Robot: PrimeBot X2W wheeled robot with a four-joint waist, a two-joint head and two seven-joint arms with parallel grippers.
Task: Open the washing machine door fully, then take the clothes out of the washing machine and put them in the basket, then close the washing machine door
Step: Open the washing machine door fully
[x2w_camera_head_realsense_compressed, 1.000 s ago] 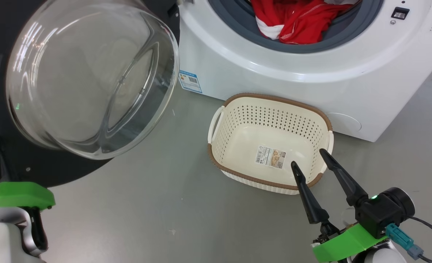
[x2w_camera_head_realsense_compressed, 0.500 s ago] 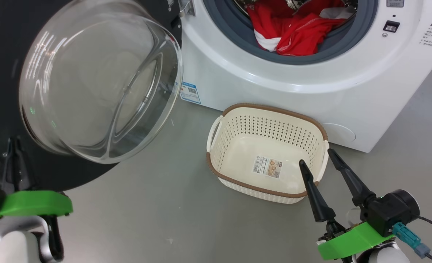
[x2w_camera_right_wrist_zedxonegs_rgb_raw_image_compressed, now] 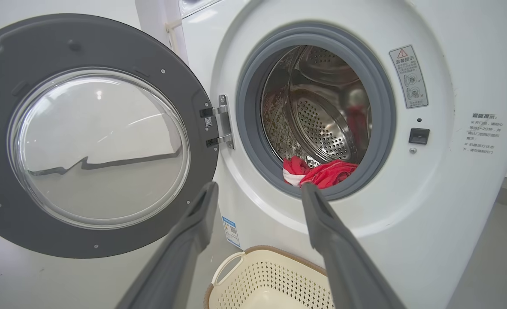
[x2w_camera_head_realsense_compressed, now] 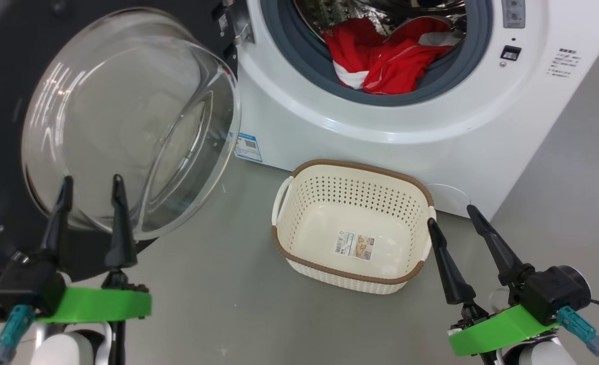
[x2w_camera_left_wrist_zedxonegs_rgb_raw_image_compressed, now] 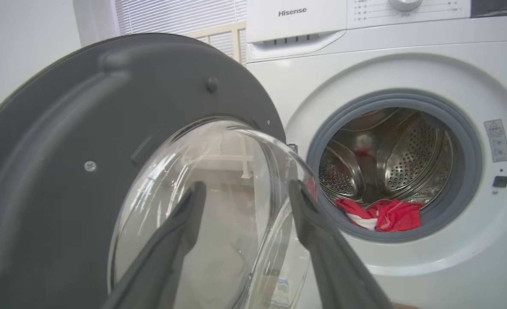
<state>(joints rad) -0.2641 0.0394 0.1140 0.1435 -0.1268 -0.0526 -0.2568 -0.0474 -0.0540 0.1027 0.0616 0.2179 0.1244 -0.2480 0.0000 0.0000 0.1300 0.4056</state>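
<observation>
At the far left the washing machine door [x2w_camera_head_realsense_compressed: 5, 101] stands swung wide on its hinge [x2w_camera_right_wrist_zedxonegs_rgb_raw_image_compressed: 221, 122], its inner side facing out and its glass bowl window [x2w_camera_head_realsense_compressed: 127, 121] bulging towards the camera. In the head view the left fingers [x2w_camera_head_realsense_compressed: 119, 228] rise in front of the bowl's lower rim, spread apart with nothing between them; their tips overlap the glass, but whether they touch it cannot be told. In the left wrist view the bowl shows between and past the two fingers, and the drum opening lies off to their right. Right of the door comes the washing machine [x2w_camera_head_realsense_compressed: 330, 132], with a small blue label [x2w_camera_head_realsense_compressed: 246, 147] at its lower corner. The clothes [x2w_camera_head_realsense_compressed: 380, 61] lie in a red heap with a white band at the bottom front of the steel drum [x2w_camera_right_wrist_zedxonegs_rgb_raw_image_compressed: 322, 120], spilling onto the grey seal [x2w_camera_head_realsense_compressed: 289, 56], well apart from both pairs of fingers. Below the opening the basket [x2w_camera_head_realsense_compressed: 350, 167] sits on the floor [x2w_camera_head_realsense_compressed: 218, 284], just in front of the machine, holding only a sticker [x2w_camera_head_realsense_compressed: 354, 246]. Farthest right, the right fingers [x2w_camera_head_realsense_compressed: 446, 263] are open and hold nothing. The tip of the nearer one stands just beside the basket's right handle, and in the right wrist view both point towards the drum.
</observation>
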